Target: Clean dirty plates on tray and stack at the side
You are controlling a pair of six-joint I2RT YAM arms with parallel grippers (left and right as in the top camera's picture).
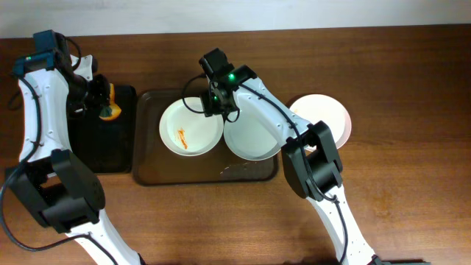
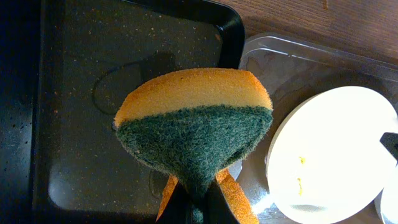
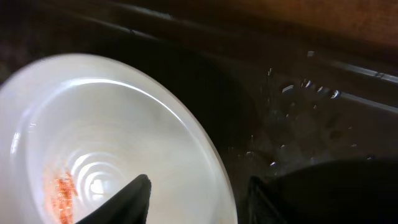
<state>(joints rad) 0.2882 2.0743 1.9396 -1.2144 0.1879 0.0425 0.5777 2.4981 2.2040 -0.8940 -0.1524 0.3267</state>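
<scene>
The dark brown tray [image 1: 156, 168] holds two white plates. The left plate [image 1: 197, 140] has an orange sauce smear; the right plate [image 1: 254, 143] is partly under my right arm. A third plate [image 1: 324, 114] lies on the table right of the tray. My right gripper [image 1: 215, 103] is open, its fingers [image 3: 199, 193] astride the far rim of the smeared plate [image 3: 124, 124]. My left gripper [image 1: 101, 97] is shut on a yellow and green sponge [image 1: 112, 112] above the black tray [image 1: 103, 147]. The left wrist view shows the sponge [image 2: 193, 118] pinched in the jaws [image 2: 198, 208].
The black tray [image 2: 74, 93] sits left of the brown tray [image 2: 280, 62], close beside it. Water drops lie on the brown tray's surface [image 3: 298, 93]. Bare wooden table [image 1: 412, 184] lies to the right and front.
</scene>
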